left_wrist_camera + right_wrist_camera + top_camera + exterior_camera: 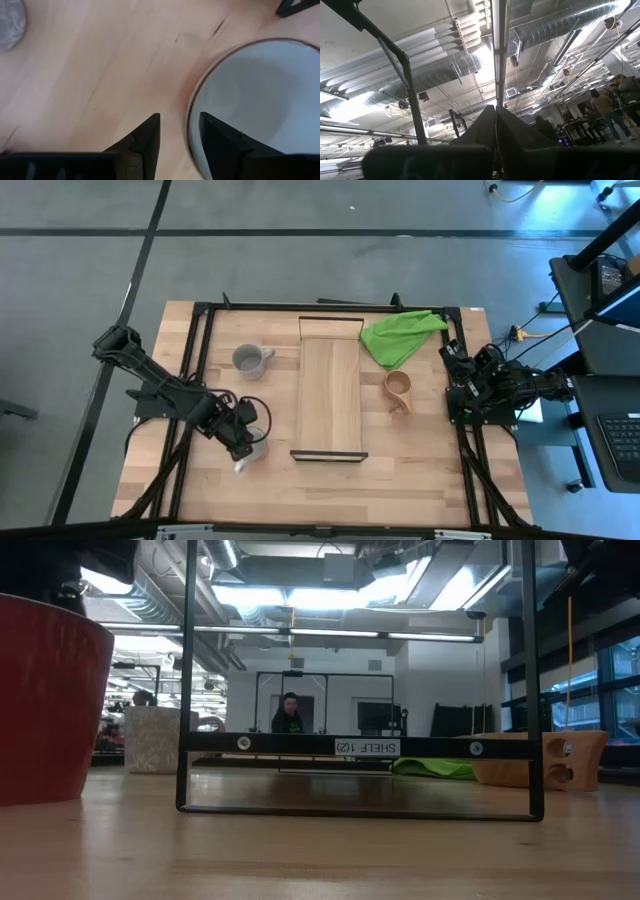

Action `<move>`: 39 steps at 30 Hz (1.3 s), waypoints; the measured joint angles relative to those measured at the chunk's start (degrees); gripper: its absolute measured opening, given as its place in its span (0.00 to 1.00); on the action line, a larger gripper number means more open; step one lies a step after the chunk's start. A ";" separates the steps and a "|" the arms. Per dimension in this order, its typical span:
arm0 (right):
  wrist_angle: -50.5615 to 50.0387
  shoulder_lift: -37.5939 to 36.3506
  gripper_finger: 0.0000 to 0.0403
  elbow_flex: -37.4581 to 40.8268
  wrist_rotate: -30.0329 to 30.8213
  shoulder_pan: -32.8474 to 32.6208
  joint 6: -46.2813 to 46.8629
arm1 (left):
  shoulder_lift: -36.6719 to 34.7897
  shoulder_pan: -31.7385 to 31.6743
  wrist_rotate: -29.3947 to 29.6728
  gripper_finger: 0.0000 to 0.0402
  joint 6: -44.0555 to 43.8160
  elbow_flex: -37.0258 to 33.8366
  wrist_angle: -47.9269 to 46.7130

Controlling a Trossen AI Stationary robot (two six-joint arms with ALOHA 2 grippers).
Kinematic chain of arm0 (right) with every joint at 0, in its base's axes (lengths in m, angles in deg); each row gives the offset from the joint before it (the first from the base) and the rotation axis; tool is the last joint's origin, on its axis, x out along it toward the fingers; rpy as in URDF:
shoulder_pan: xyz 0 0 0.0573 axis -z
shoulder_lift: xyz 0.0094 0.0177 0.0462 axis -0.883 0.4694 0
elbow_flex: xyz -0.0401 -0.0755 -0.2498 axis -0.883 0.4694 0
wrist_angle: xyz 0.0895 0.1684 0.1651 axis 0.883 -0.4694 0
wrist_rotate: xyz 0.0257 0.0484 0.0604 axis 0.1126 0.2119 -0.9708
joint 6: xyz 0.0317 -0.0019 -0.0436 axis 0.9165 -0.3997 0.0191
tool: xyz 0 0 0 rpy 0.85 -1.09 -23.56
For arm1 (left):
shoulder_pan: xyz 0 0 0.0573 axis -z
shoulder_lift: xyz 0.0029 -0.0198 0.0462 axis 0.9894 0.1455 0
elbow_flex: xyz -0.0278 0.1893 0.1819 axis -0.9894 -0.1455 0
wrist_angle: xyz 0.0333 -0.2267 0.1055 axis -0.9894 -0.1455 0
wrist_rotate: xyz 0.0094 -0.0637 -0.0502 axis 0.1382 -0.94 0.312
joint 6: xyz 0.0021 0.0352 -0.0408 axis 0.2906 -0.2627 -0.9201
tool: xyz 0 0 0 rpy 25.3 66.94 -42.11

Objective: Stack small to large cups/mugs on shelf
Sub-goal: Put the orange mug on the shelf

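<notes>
The red mug, white inside (260, 100), stands upright on the table at the near left and is large in the low view (40, 700). My left gripper (180, 131) is above it, pointing down and open, one finger on each side of the mug's rim. The grey mug (250, 360) stands at the far left. The tan wooden cup (398, 390) stands right of the shelf (330, 395), which lies along the table's middle. My right gripper (495, 112) is shut and empty at the table's right edge (470, 390), pointing up at the ceiling. My left gripper comes from above, pointing down. One finger (220, 145) is over the inside of the red mug and the other (147, 140) is outside, with the rim (189, 125) between them. I cannot tell whether either finger touches the mug.
A bright green cloth (400, 335) lies at the far right, next to the shelf's far end. A black metal frame (200, 360) runs along the table's sides. In the low view, a person (290, 712) stands far back in the room.
</notes>
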 joint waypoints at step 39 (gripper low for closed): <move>-0.24 0.00 0.04 0.00 0.00 0.01 0.03 | -0.35 -5.30 0.50 0.04 7.42 -0.08 2.25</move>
